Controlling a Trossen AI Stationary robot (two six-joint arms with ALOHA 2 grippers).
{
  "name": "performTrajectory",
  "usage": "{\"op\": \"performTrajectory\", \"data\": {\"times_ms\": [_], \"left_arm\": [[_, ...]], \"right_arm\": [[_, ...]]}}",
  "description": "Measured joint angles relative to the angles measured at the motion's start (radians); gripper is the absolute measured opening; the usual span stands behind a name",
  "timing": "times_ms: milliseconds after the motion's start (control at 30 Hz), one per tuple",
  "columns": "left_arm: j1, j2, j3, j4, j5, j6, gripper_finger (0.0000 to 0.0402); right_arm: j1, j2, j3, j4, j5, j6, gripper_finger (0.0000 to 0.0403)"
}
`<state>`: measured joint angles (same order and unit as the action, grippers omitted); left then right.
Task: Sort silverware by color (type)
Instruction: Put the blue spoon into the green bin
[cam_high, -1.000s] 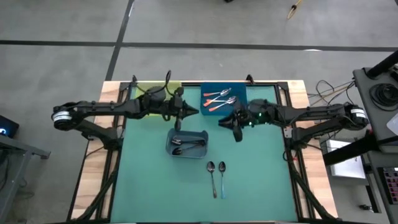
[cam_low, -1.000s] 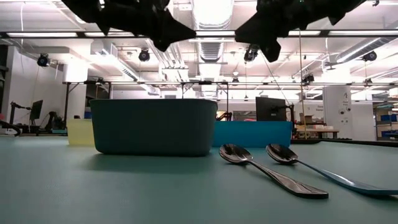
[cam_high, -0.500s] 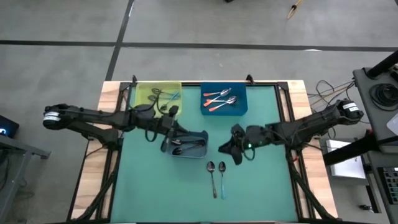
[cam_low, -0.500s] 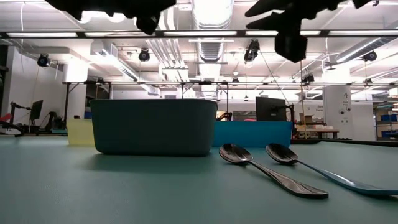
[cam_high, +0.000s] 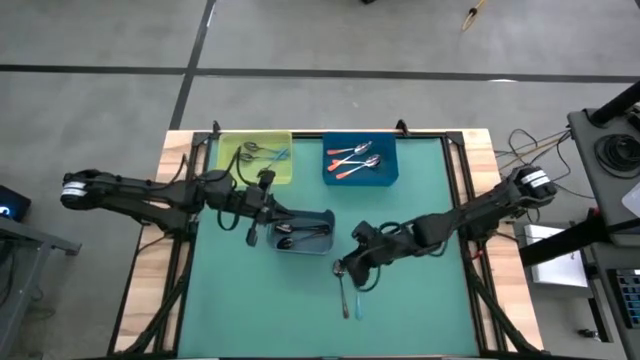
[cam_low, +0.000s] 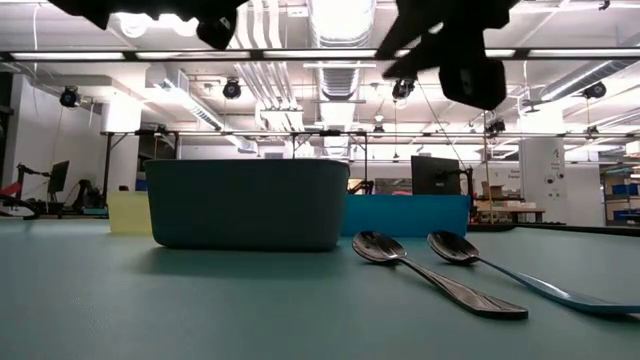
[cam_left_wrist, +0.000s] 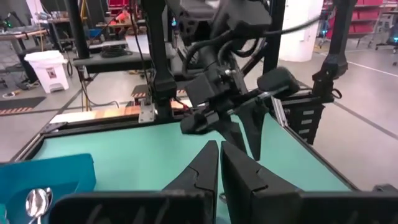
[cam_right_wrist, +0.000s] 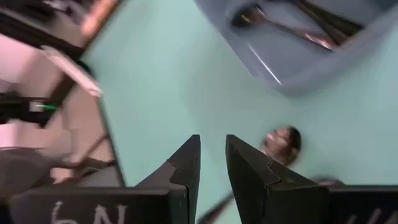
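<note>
Right pincer (cam_high: 352, 272) hides spoon bowls (cam_high: 340, 268); pincer tip visible in low view.

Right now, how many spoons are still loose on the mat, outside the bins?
2. A dark spoon and a blue-handled spoon lie side by side in front of the grey bin. The right gripper hangs over their bowls, so it could hide something.

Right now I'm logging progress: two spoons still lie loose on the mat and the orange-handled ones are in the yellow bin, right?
Not quite. The high view shows the orange-handled spoons in the blue bin, not the yellow bin. Two loose spoons do lie on the mat.
</note>
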<state>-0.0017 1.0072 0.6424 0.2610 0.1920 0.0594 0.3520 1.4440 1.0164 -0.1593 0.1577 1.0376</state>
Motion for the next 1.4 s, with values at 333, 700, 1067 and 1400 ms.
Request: {"op": "performTrajectory", "data": {"times_ms": [333,700,1067,1400], "left_arm": [[0.0,-0.099,-0.052,-0.055,0.0,-0.002,0.0],[0.0,-0.197,-0.104,-0.072,0.0,0.013,0.0],[0.0,-0.256,-0.102,-0.106,0.0,0.085,0.0],[0.001,-0.257,-0.102,-0.107,-0.001,0.148,0.0]], "right_arm": [[0.004,0.178,0.304,-0.455,-0.013,0.155,0.0068],[0.036,0.288,0.401,-0.518,-0.116,0.315,0.0068],[0.071,0.353,0.388,-0.557,-0.17,0.491,0.0068],[0.065,0.405,0.387,-0.581,-0.212,0.561,0.0071]]}}
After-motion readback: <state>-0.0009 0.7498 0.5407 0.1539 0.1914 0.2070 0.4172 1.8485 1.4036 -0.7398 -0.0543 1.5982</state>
